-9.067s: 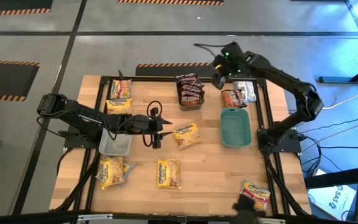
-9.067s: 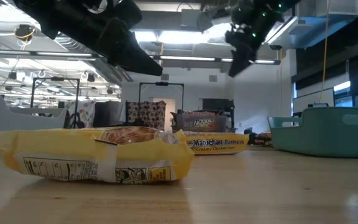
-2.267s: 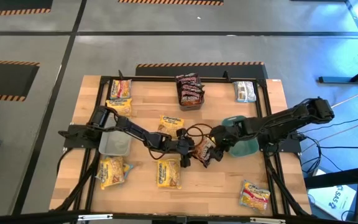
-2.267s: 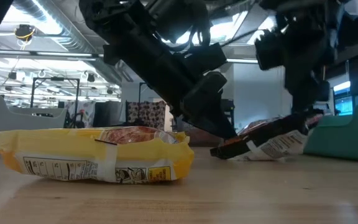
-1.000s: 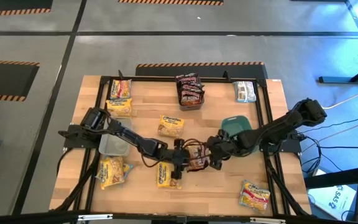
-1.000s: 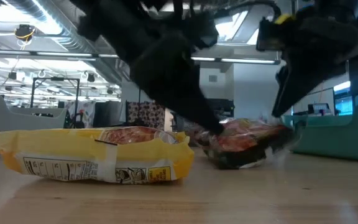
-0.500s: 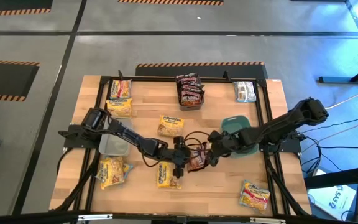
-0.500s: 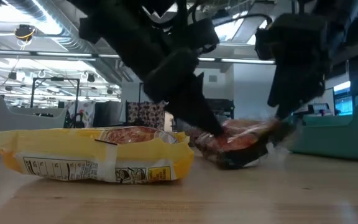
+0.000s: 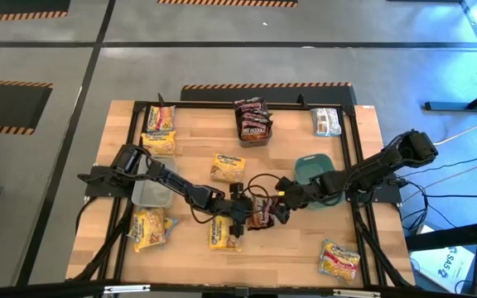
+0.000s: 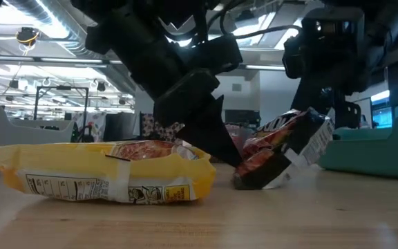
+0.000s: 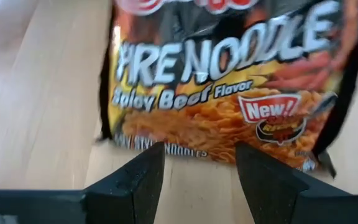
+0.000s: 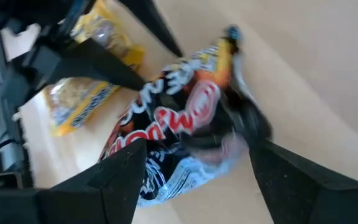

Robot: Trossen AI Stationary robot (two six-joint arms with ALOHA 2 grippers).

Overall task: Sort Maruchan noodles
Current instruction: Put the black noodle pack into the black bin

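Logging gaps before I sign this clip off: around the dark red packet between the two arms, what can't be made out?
- Whether either arm grips the dark red packet: high view, the arms cover it.
- Its far end: low view, the right gripper hides it.
- Its top and right edges: left wrist view, cut off.
- Its printing: right wrist view, blurred.
- The yellow packet beside it: high view, partly under the left arm.

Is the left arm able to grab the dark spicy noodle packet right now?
Probably yes. The left gripper is open right at the edge of the dark packet, with nothing between them. The packet is tipped up on the table, and the open right gripper is crowding the other side, so it may get bumped.
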